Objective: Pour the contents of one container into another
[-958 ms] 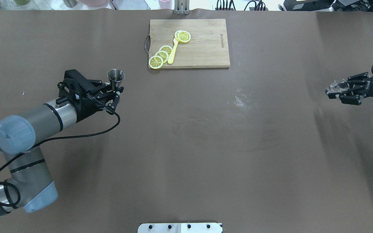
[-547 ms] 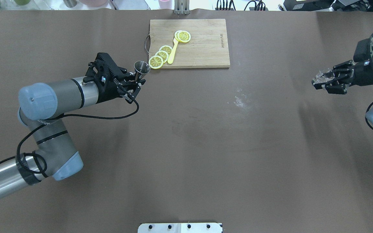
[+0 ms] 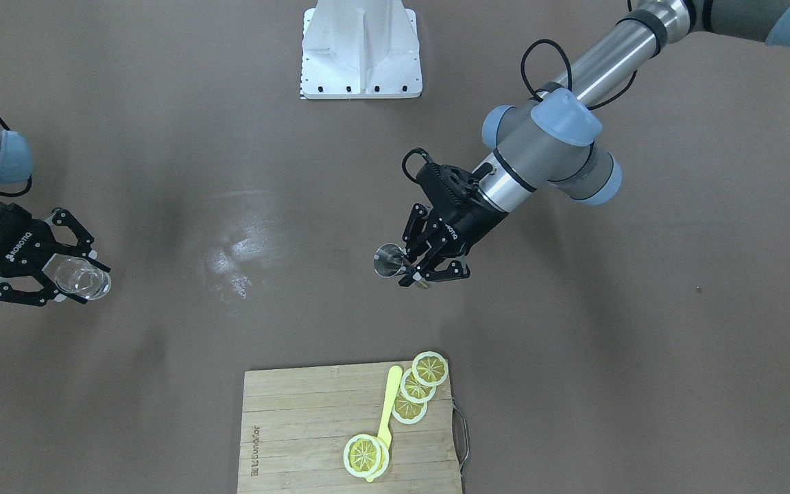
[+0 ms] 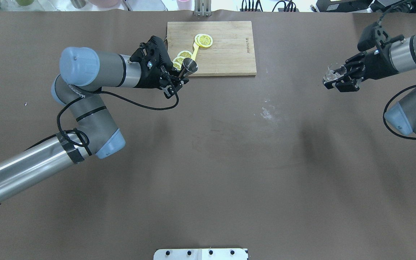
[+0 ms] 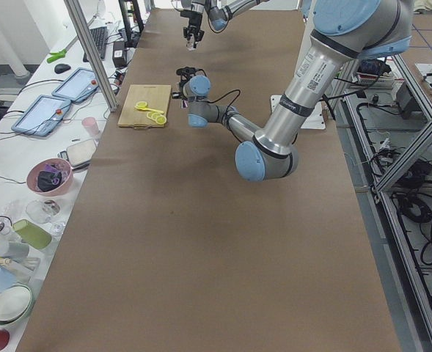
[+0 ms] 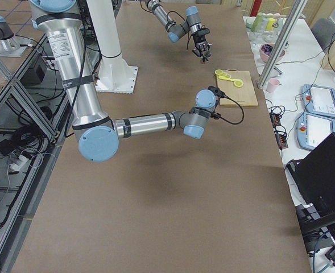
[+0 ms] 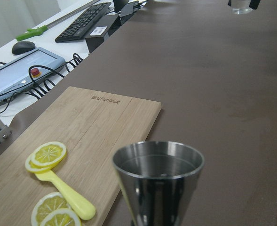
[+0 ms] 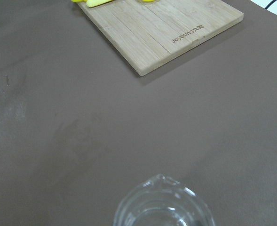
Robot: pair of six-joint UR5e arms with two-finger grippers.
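— Brown table [image 4: 208, 162], two arms well apart. Left gripper [image 4: 180, 78] is clamped on the jigger [image 4: 190, 66] at its narrow part, aloft near the cutting board [image 4: 226, 54]; right gripper [image 4: 339, 82] is closed round the glass cup [image 4: 332, 74], also aloft
— Risk?
— I'd guess a tilt in transit, or missing that small mouth, spills it. Jigger: shiny grey flaring cone, roughly upright

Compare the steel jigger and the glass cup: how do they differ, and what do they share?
The jigger is opaque grey metal; the glass cup is clear. The jigger is a flaring cone; the glass cup is short and round. The left gripper holds the jigger near the cutting board; the right gripper holds the glass cup far across the table. Both are small and mouth up.
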